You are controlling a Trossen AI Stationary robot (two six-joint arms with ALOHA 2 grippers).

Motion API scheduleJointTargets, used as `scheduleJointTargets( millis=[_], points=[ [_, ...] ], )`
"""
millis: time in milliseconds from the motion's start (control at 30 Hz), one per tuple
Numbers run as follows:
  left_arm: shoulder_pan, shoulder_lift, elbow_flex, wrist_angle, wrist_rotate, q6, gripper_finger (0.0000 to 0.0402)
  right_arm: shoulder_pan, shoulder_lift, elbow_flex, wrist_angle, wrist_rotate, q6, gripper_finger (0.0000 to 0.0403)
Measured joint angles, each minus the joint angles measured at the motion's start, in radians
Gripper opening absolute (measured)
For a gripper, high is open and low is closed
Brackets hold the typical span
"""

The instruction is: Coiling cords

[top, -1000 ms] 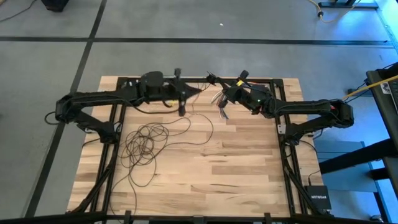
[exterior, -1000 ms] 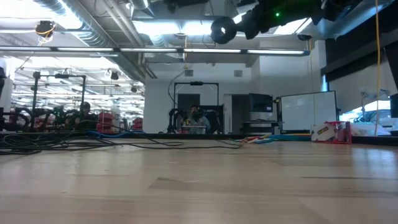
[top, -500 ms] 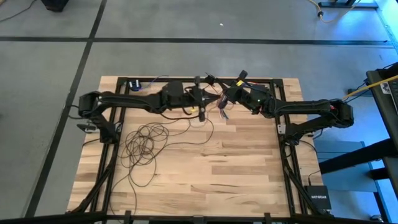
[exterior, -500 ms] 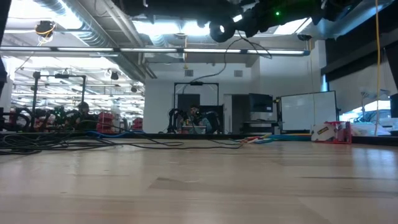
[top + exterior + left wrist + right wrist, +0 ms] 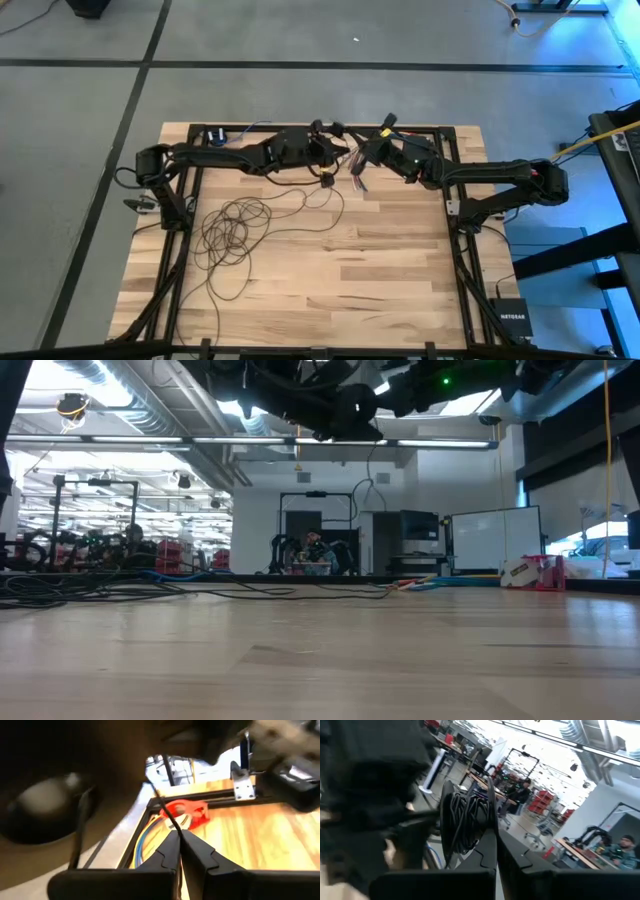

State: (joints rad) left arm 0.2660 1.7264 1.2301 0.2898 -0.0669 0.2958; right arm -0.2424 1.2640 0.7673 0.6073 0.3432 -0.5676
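The cord is a thin dark wire. Its loose loops (image 5: pixel 232 230) lie on the table's left half, and one strand (image 5: pixel 318 200) rises toward both grippers at the far middle. My left gripper (image 5: pixel 329 166) is shut on that strand and also shows in its wrist view (image 5: pixel 178 836). My right gripper (image 5: pixel 358 156) is just to its right, shut on the rim of a reel wound with the cord (image 5: pixel 465 817). Both grippers hang high above the table in the low view (image 5: pixel 345 405), with a slack strand (image 5: pixel 368 460) drooping below them. I cannot make out the puck. My left gripper pinches a single strand of the wire (image 5: pixel 170 822) between its two fingertips. The strand runs on past the tips and is clear of the table there. My right gripper holds the rim of a dark reel, wound with several turns of the cord (image 5: pixel 470 832), between its two fingers. The reel stands up past the fingertips, lifted clear of the table.
A red clip with coloured wires (image 5: pixel 189 811) sits at the table's black frame. A small blue-lit device (image 5: pixel 215 135) lies at the far left corner. A yellow cable (image 5: pixel 600 138) and a black box (image 5: pixel 510 316) are off the right side. Bare wood (image 5: pixel 380 270) fills the near right.
My left gripper has moved toward the table's right edge, along the far side, until it is close beside my right gripper. It has stayed shut and brought the cord strand with it. The loops on the table have stayed where they were.
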Motion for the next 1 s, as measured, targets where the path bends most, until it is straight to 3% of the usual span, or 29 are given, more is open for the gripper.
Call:
scheduleJointTargets(
  millis=[500, 1000],
  points=[
    [0.076, 0.000, 0.000, -0.160, 0.001, 0.019, 0.0012, 0.000, -0.023, 0.000, -0.007, -0.023, 0.044, 0.0003],
    [0.087, 0.000, -0.026, -0.188, 0.004, -0.001, 0.0012, 0.001, -0.040, 0.000, -0.021, -0.023, 0.048, 0.0003]
  ],
)
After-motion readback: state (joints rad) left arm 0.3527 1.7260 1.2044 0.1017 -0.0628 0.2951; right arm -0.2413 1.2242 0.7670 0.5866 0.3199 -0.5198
